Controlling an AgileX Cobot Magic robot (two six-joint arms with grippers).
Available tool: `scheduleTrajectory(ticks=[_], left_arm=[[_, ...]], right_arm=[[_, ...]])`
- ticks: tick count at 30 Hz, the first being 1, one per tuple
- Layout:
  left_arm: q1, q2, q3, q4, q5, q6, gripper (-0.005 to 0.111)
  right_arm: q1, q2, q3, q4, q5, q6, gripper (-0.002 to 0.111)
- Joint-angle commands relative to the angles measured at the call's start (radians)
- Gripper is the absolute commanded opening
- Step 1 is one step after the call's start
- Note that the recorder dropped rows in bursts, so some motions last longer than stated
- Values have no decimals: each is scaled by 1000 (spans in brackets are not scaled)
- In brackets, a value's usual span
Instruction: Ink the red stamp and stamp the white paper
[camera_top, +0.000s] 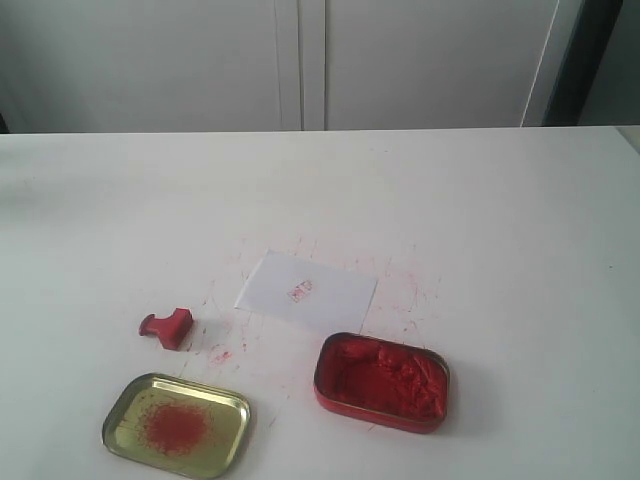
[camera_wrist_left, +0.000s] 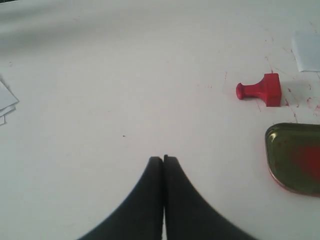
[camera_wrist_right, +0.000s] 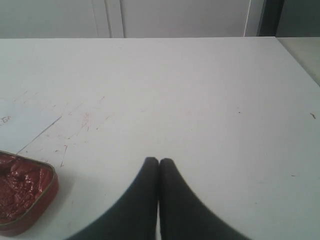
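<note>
Left gripper (camera_wrist_left: 163, 159) moving and right gripper (camera_wrist_right: 159, 161) idle, fingers pressed together — red stamp (camera_top: 168, 328) lies toppled, white paper (camera_top: 335, 296) already bears a mark.

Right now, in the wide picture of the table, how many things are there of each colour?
Red: 2, the red stamp and the red tin of ink paste
Gold: 1, the shallow gold tin
White: 1, the white paper
Total: 4
</note>
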Motion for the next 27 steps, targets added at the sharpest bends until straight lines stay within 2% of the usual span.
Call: scheduleTrajectory(ticks=[1,27], left_arm=[[3,-31,77,-6,-35,1,0],[3,-31,93,-14,-55,-45,0]], right_arm=[[-4,-6,5,-3,-15,4,0],[-4,-6,5,-3,-15,4,0]])
